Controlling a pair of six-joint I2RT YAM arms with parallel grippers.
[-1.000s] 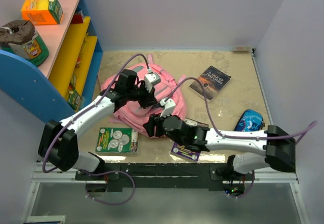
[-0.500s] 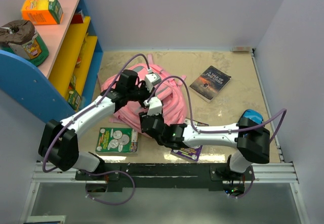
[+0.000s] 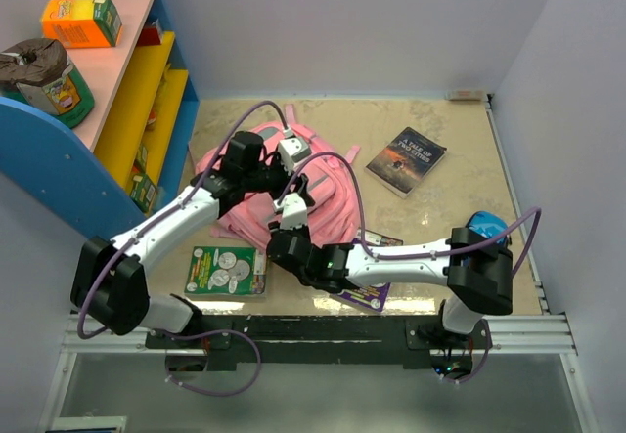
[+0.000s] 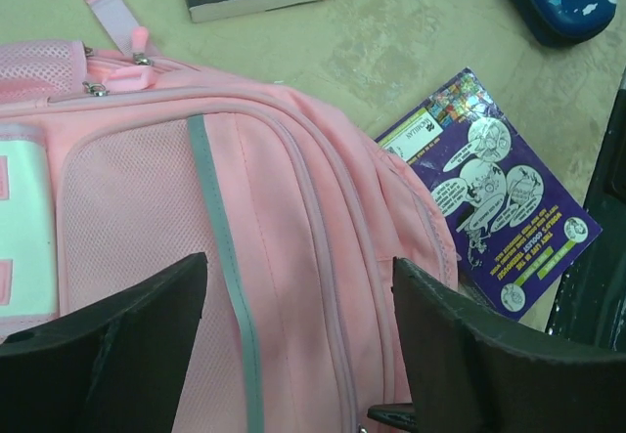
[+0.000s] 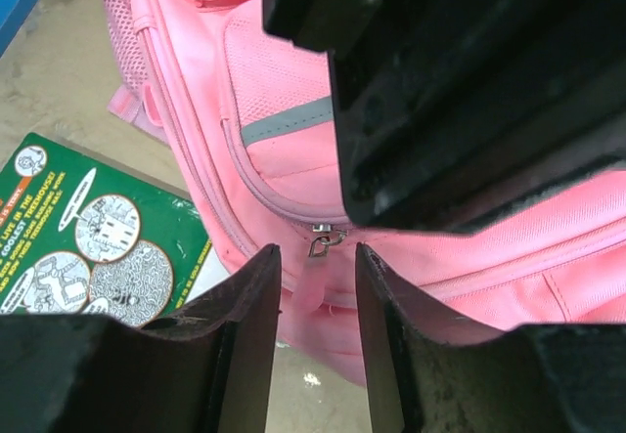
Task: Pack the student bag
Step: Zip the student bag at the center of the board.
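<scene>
Left gripper [image 4: 298, 275] above bag [image 4: 127, 198], top perhaps rearward

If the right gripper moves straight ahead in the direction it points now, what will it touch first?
The right gripper would most likely meet the zipper pull of the student bag, seen between its fingers; depth is unclear.

Left hand [image 4: 298, 306] spread wide; right hand [image 5: 318, 286] fingers narrowly apart; the 2 hands close together.
</scene>
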